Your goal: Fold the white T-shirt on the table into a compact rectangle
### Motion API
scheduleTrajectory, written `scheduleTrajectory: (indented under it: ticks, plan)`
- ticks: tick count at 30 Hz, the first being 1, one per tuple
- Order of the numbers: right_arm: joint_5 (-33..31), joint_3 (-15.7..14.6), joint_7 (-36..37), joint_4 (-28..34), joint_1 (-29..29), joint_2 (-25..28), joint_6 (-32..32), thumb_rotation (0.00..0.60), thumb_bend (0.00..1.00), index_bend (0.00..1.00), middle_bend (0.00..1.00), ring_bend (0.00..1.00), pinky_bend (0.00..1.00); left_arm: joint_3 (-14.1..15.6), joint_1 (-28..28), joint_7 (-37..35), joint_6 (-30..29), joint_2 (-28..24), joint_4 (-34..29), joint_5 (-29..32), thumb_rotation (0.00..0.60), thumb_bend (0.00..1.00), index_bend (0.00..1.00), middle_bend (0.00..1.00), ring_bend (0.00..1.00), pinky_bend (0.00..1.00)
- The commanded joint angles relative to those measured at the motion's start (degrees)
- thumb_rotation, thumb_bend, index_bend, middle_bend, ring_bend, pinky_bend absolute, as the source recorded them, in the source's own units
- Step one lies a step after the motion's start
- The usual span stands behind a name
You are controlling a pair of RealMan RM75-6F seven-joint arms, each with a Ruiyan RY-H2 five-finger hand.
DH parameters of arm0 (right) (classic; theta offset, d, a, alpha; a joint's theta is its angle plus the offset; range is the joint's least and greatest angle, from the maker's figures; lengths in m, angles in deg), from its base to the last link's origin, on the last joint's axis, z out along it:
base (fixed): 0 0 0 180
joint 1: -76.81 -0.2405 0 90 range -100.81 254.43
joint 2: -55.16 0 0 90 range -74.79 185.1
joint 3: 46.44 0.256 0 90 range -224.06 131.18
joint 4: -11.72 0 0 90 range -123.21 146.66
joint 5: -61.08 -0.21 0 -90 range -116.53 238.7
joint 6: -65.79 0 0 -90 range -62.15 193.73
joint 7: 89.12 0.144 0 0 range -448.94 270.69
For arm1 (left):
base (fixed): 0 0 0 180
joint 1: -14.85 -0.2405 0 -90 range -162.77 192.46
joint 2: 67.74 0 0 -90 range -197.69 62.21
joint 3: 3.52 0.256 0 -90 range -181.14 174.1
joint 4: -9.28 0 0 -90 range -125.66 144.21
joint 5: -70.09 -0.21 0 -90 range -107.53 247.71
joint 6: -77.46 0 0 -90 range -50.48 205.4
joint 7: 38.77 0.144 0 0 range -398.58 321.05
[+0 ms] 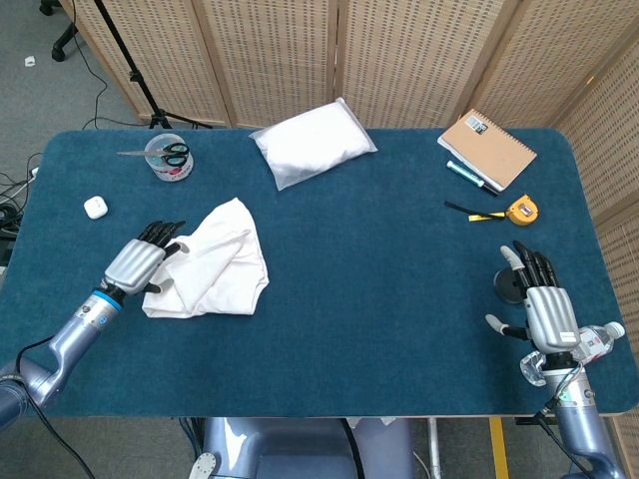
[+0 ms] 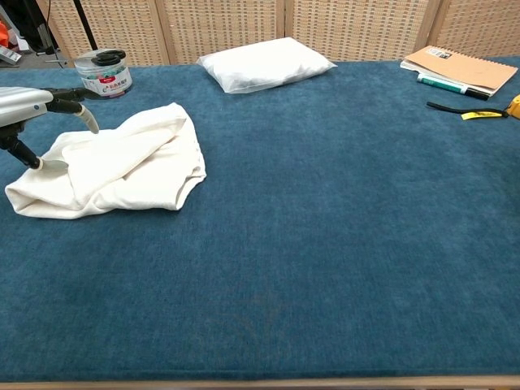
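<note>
Both hands hold nothing: my left hand spread, fingertips at white T-shirt edge, positioned to grab; right hand spread, parked clear.

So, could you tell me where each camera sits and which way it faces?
Head view: high, looking down on the whole table; left hand at the white T-shirt, right hand near the right edge.
Chest view: low at the near edge, looking across; only the left hand shows.
Shared: T-shirt, white pillow, notebook.
</note>
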Motion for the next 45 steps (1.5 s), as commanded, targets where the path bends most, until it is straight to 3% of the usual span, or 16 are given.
scheduleTrajectory:
  ticks: [1, 15, 20, 23, 31, 45]
  plan:
    - [0.0, 0.0, -0.1, 0.0, 0.0, -0.1, 0.1, 0.600, 0.00, 0.00, 0.00, 0.00, 0.02, 0.2, -0.1, -0.7, 0.1, 0.7, 1.3, 0.0, 0.600, 0.29, 0.33, 0.00, 0.00, 0.00]
    - [-0.1, 0.0, -0.4, 0.0, 0.0, -0.1, 0.1, 0.600, 0.00, 0.00, 0.00, 0.00, 0.02, 0.9, -0.2, -3.6, -0.3, 5.1, 7.4, -0.7, 0.600, 0.38, 0.38, 0.00, 0.00, 0.00]
    - [0.0, 0.0, -0.2, 0.2, 0.1, 0.1, -0.2, 0.600, 0.00, 0.00, 0.00, 0.00, 0.02, 0.8, -0.3, -3.9, -0.8, 6.2, 8.7, -0.6, 0.600, 0.46, 0.45, 0.00, 0.00, 0.00]
    - [0.0, 0.1, 0.0, 0.3, 0.2, 0.2, -0.3, 0.600, 0.00, 0.00, 0.00, 0.00, 0.02, 0.7, -0.4, -4.0, -1.1, 6.7, 9.2, -0.5, 0.600, 0.51, 0.54, 0.00, 0.00, 0.00]
    - [0.1, 0.1, 0.3, 0.4, 0.2, 0.4, -0.4, 0.600, 0.00, 0.00, 0.00, 0.00, 0.02, 0.2, -0.6, -3.6, -2.8, 6.9, 9.5, -0.4, 0.600, 0.55, 0.62, 0.00, 0.00, 0.00]
    - [0.1, 0.2, 0.0, 0.8, 0.3, 0.5, -0.4, 0.600, 0.00, 0.00, 0.00, 0.00, 0.02, 1.9, 1.4, 7.2, -15.7, 7.6, 7.9, -8.2, 0.600, 0.55, 0.69, 0.00, 0.00, 0.00]
